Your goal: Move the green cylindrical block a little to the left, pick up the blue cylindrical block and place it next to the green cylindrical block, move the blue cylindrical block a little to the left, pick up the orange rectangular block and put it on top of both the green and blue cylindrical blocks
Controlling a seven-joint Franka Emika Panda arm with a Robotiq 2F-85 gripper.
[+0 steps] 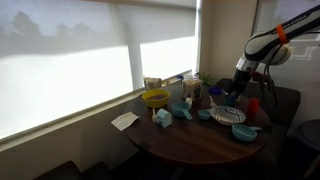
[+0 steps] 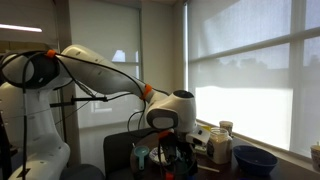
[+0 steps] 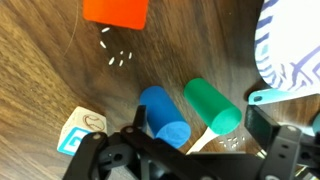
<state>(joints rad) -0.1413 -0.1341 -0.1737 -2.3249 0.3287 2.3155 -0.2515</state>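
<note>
In the wrist view the blue cylindrical block [image 3: 163, 114] and the green cylindrical block [image 3: 212, 105] lie side by side on the dark wooden table, with a clear gap between them. The orange rectangular block [image 3: 115, 10] lies farther off at the top edge, partly cut off. My gripper [image 3: 200, 128] is open just above the table. Its fingers straddle both cylinders, with the blue one beside one finger and the green one nearer the other. In both exterior views the gripper [image 1: 238, 92] [image 2: 170, 150] hangs low over the table and the blocks are too small to make out.
A blue-and-white patterned plate [image 3: 295, 45] and a teal utensil handle [image 3: 275, 95] lie beside the green cylinder. A wooden picture cube [image 3: 80, 130] sits by the blue one. A yellow bowl [image 1: 155, 98], a patterned dish [image 1: 226, 115] and jars [image 2: 220, 145] stand on the round table [image 1: 190, 140].
</note>
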